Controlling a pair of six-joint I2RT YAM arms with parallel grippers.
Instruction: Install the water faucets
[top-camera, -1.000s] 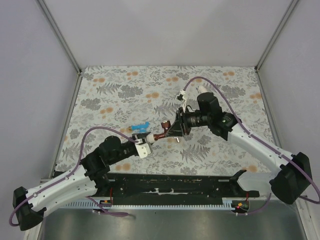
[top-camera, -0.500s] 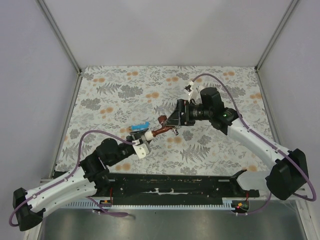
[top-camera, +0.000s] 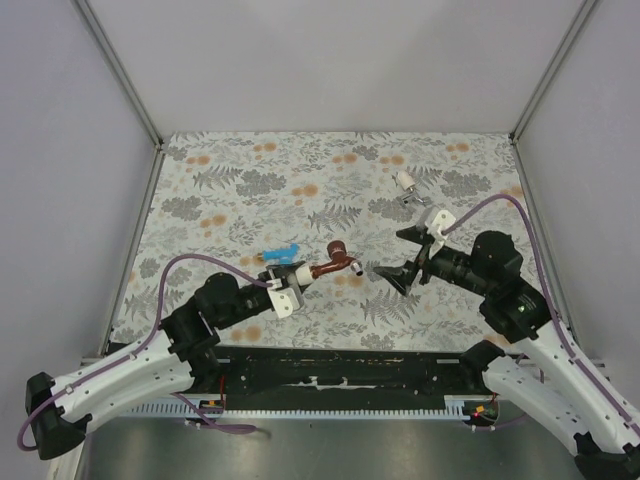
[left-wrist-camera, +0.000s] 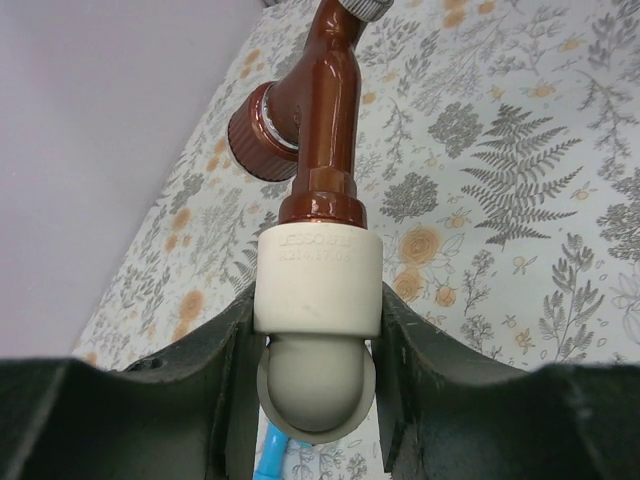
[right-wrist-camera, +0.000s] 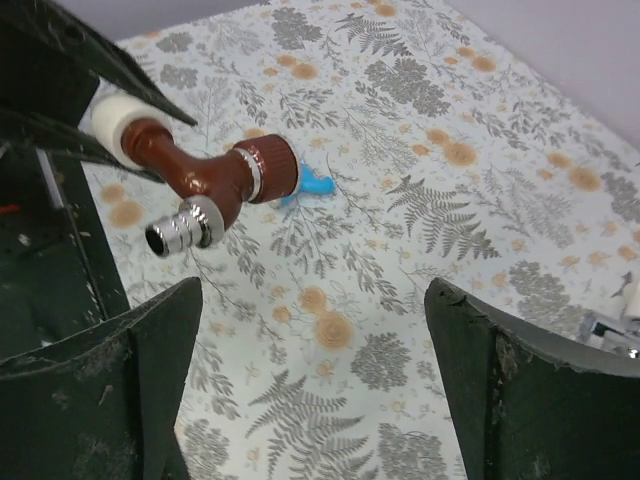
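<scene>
The reddish-brown water faucet (top-camera: 335, 262) sticks out of a white pipe fitting (top-camera: 297, 274), above the table. My left gripper (top-camera: 288, 283) is shut on that fitting; in the left wrist view the fitting (left-wrist-camera: 318, 280) sits clamped between both fingers, with the brown faucet (left-wrist-camera: 320, 120) rising from it. My right gripper (top-camera: 402, 257) hangs open, a short way right of the faucet and apart from it. The right wrist view shows the faucet (right-wrist-camera: 215, 180) at upper left, beyond my right gripper (right-wrist-camera: 310, 360), which holds nothing. A blue faucet (top-camera: 282, 251) lies on the cloth by the left gripper.
A white-silver faucet (top-camera: 408, 185) lies on the floral cloth at the back right, also at the right wrist view's edge (right-wrist-camera: 620, 310). Grey walls with metal posts (top-camera: 118, 70) enclose the table. The black base rail (top-camera: 340, 375) runs along the near edge.
My right gripper let go of the brown faucet, opened wide and drew back to the right. The left gripper kept holding the fitting, with the faucet left in it.
</scene>
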